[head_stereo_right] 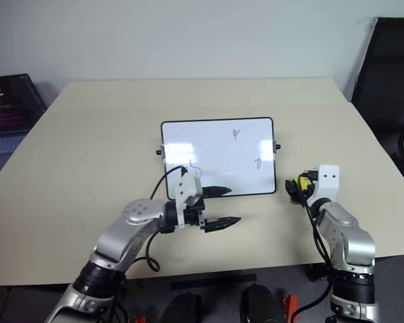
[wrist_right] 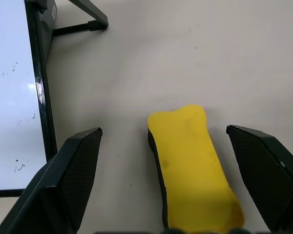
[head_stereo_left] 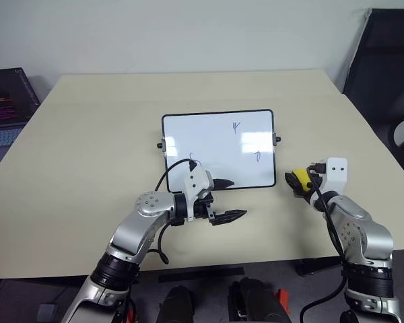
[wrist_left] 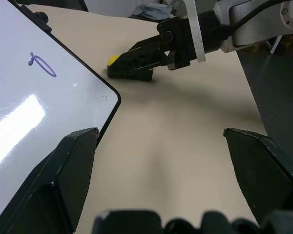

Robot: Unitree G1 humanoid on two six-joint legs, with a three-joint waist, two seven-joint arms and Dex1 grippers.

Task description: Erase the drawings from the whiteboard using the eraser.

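eraser (wrist_right: 193, 168), a yellow block, waisted like a bone, with a dark underside, lies on the matte beige table (head_stereo_left: 87, 148) just right of the glossy whiteboard (head_stereo_left: 215, 145), between the wide-open fingers of the right gripper (head_stereo_left: 300, 182). close squarely across its narrow middle before lifting. left gripper (head_stereo_left: 225, 200) open, empty, at the board's near edge.

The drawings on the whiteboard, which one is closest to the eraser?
The short curl near the whiteboard's right edge; the eraser lies just beyond that edge.
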